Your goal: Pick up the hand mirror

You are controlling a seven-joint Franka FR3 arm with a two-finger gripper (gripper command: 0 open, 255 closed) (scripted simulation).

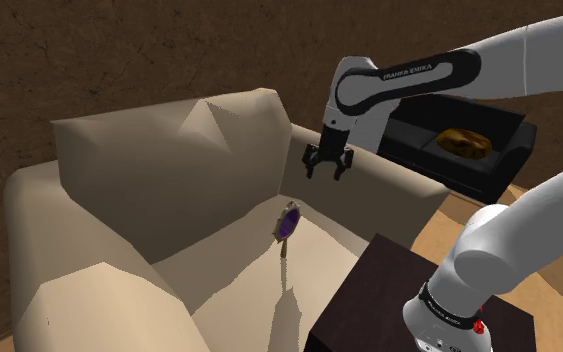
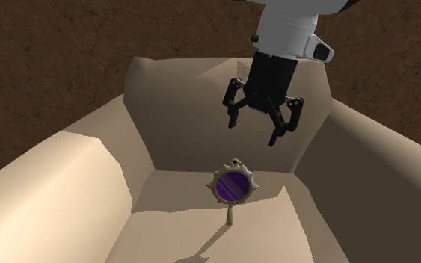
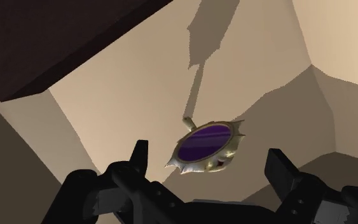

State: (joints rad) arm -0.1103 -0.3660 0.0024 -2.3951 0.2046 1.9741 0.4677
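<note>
approach step in hand. found hand mirror (image 2: 233,184) upright on beige armchair seat (image 2: 164,224), lower centre of second exterior view. found gripper (image 2: 255,128) released, hovering above it, apart. next: lower, straddle the frame, clench

Hand mirror (image 3: 206,145) with glossy purple glass and dull metallic spiked rim, matt smooth beige armchair (image 1: 99,250)

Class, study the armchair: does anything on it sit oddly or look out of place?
The hand mirror stands on its thin handle on the armchair seat, leaning on nothing, rather than lying flat. Nothing looks spilled or broken.
</note>
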